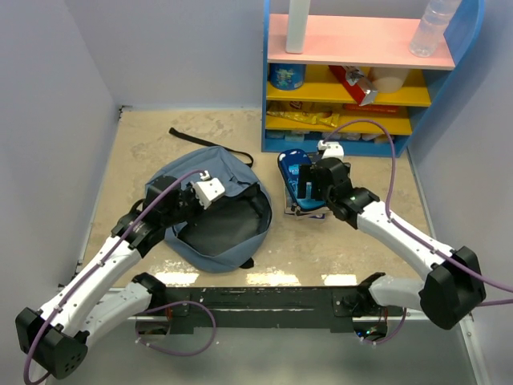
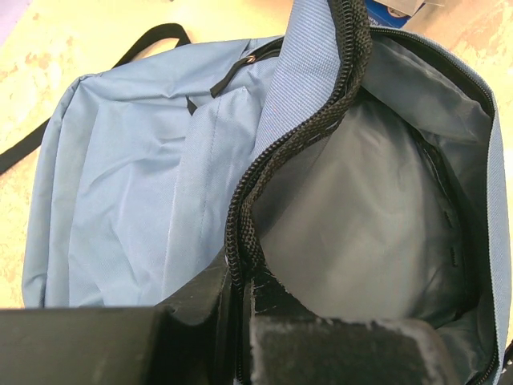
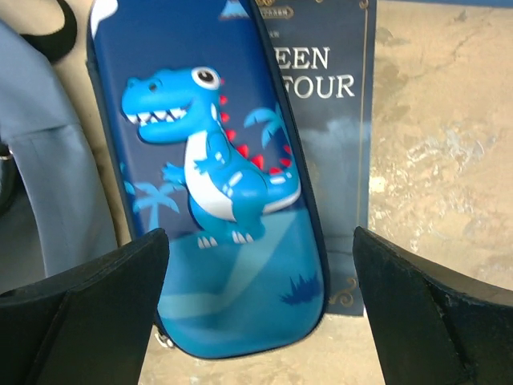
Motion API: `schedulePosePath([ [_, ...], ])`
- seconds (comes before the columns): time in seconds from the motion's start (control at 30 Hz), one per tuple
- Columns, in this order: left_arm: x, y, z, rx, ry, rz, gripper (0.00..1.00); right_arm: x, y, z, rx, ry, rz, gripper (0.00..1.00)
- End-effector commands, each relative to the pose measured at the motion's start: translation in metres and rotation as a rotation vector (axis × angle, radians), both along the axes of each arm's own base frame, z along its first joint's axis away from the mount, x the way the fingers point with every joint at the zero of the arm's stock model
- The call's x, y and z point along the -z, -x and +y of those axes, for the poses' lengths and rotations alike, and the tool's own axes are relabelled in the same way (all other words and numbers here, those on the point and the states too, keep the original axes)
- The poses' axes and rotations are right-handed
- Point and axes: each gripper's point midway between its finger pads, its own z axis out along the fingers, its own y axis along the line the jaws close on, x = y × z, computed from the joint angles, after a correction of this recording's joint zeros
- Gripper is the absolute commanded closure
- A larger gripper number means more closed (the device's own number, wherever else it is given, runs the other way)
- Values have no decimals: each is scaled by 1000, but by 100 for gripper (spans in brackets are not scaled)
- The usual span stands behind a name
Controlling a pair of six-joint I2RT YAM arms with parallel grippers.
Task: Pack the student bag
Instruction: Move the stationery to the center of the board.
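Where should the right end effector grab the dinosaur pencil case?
Probably best to grip the dinosaur pencil case across its two long sides, coming down from above. It lies flat on the book, long and narrow, and the open right end effector straddles its width.

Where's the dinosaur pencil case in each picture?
Top view: the dinosaur pencil case lies right of centre, beside the student bag.
Left wrist: a blue sliver at the top edge may be it; cannot tell.
Right wrist: it fills the middle.
Shared landmark: the student bag's blue fabric, in all three.
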Motion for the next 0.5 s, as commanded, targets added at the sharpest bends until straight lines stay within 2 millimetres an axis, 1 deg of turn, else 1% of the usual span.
schedulePosePath([
  [0.0, -14, -6, -2, -21, 51, -42, 100, -28, 3, 5, -14, -57, -110, 1],
  [0.03, -14, -6, -2, -21, 50, -42, 100, -33, 2, 3, 1, -36, -138, 1],
  [0.07, -14, -6, -2, -21, 51, -44, 100, -35, 4, 8, -4, -6, -153, 1],
  [0.1, -14, -6, -2, -21, 50, -42, 100, -44, 1, 9, 13, 12, -168, 1],
  [0.13, -13, -6, -2, -21, 46, -40, 100, -46, 0, 10, 28, 38, -164, 1],
  [0.17, -12, -6, -2, -21, 45, -38, 100, -44, 0, 14, 31, 80, -157, 1],
  [0.2, -12, -6, -1, -23, 44, -36, 100, -54, -3, 23, 16, 71, -178, 1],
  [0.23, -12, -7, -2, -23, 45, -38, 100, -58, -3, 31, -3, 64, -191, 1],
  [0.27, -12, -7, -2, -23, 43, -38, 100, -64, -3, 48, -63, 33, -212, 2],
  [0.3, -13, -7, -1, -24, 42, -41, 100, -63, -4, 57, -98, 10, -212, 7],
  [0.33, -13, -8, -2, -22, 41, -42, 100, -62, -6, 63, -115, -4, -211, 18],
  [0.37, -13, -8, -1, -25, 38, -43, 100, -62, -8, 69, -127, -24, -208, 24],
  [0.4, -13, -8, -1, -24, 36, -45, 100, -55, -10, 81, -159, -35, -182, 31],
  [0.43, -13, -8, 0, -23, 34, -47, 100, -52, -10, 86, -176, -40, -166, 41],
  [0.47, -12, -8, 0, -24, 31, -46, 100, -50, -11, 94, -196, -58, -152, 45],
])
